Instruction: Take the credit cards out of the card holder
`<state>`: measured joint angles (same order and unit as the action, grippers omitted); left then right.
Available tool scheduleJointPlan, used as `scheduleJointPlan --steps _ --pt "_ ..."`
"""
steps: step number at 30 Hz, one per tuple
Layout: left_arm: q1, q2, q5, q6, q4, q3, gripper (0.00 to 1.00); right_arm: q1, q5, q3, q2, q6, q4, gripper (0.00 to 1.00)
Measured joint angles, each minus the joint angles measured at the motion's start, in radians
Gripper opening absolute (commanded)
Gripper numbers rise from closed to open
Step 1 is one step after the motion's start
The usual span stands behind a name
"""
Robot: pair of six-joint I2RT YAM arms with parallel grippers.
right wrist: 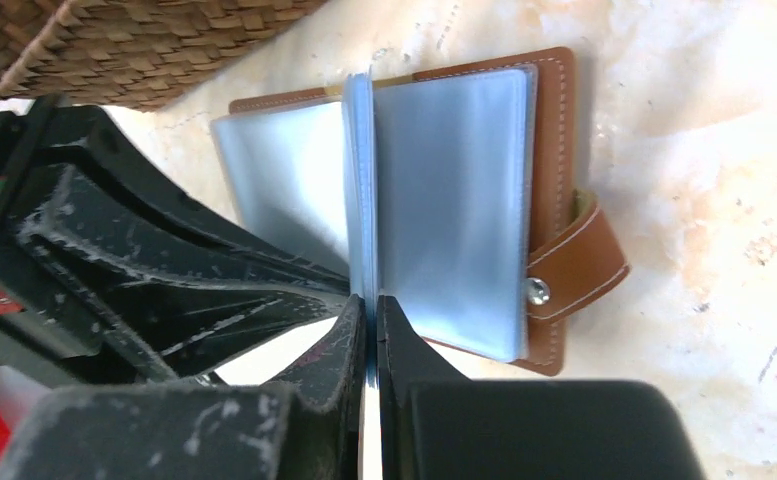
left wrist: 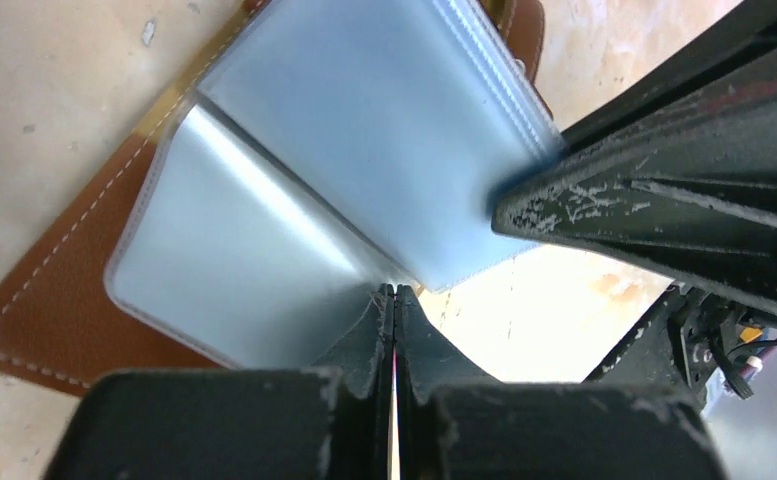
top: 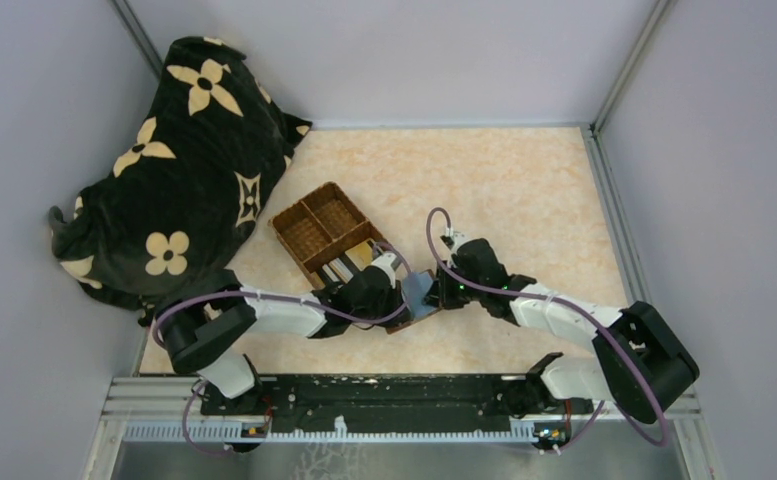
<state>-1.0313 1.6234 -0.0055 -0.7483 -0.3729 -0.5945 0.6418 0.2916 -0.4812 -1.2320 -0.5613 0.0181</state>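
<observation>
Two end effectors (left wrist: 395,292) (right wrist: 371,300) pinching open card holder (right wrist: 556,120)

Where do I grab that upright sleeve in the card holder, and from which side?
Pinch the upright sleeve at the end nearest the right pincer, approaching along the fold of the card holder, one finger each side: it stands edge-up between flat leaves. That pincer is closed there.

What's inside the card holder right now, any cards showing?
The open card holder shows only cloudy grey-blue plastic sleeves; the right pincer pinches one upright. The cloudy plastic hides whether any sleeve is filled.
</observation>
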Motion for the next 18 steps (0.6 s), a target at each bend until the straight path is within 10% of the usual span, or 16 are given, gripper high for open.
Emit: scheduleJointPlan --steps 18 --pt "-0.034 -0.264 -0.103 0.0 0.277 0.054 0.0 0.025 -0.303 -0.11 0.114 0.07 -0.219 0.0"
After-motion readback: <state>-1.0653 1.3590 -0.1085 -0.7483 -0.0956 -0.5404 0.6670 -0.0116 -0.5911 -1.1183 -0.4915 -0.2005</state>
